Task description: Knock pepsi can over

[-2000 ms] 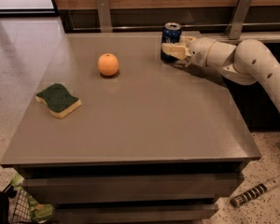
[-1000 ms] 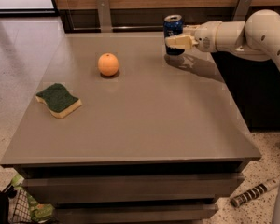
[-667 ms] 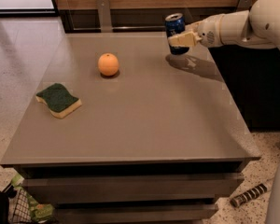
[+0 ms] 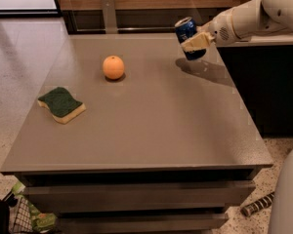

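Observation:
The pepsi can is dark blue with a silver top. It is held tilted in the air above the far right part of the grey table, with its shadow on the tabletop below. My gripper comes in from the right on a white arm and is shut on the can, its cream fingers across the can's side.
An orange fruit sits on the far middle of the table. A green and yellow sponge lies at the left. A dark counter stands to the right of the table. A wire basket and a cylinder lie on the floor.
The can stood on the table with my gripper around it. It has since been lifted off the surface, raised higher and tilted, with the arm rising too.

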